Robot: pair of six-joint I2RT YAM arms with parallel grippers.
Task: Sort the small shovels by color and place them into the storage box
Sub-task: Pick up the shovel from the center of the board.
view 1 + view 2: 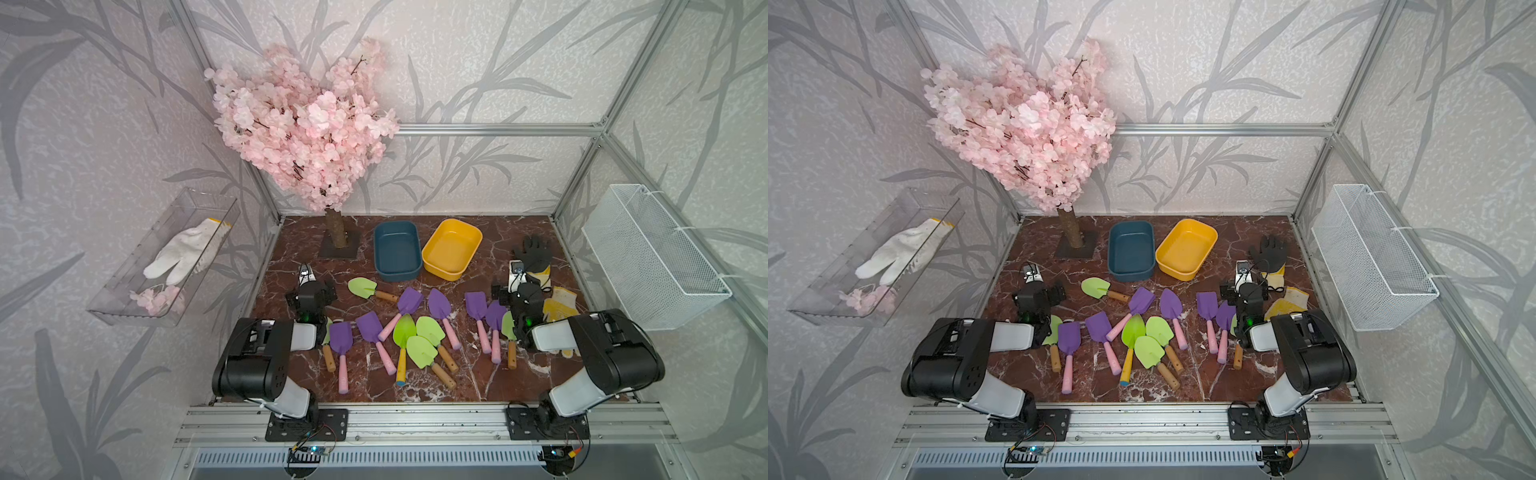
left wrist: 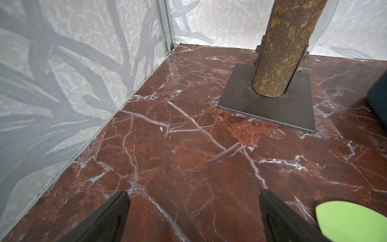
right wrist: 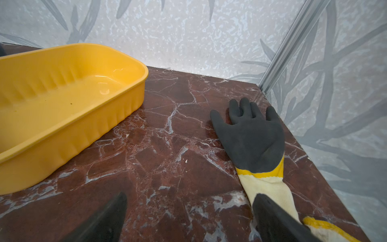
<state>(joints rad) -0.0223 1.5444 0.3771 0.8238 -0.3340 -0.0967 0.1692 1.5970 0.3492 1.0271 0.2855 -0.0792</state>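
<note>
Shovels (image 1: 407,332) lie scattered on the bench (image 1: 478,382) in both top views, purple and lime-green mixed, from centre toward 6 o'clock, all outside the blue box (image 1: 397,251) and yellow box (image 1: 451,249) at 12 o'clock. Left pincer (image 1: 306,272) sits at 9 o'clock, right pincer (image 1: 516,268) at 3 o'clock. Left wrist view: jaws spread wide, gripping nothing, above bare bench, a green shovel (image 2: 351,220) just beside one jaw, a tree trunk (image 2: 287,46) beyond. Right wrist view: jaws equally wide, empty; one jaw overlaps the cuff of a black glove (image 3: 251,136).
</note>
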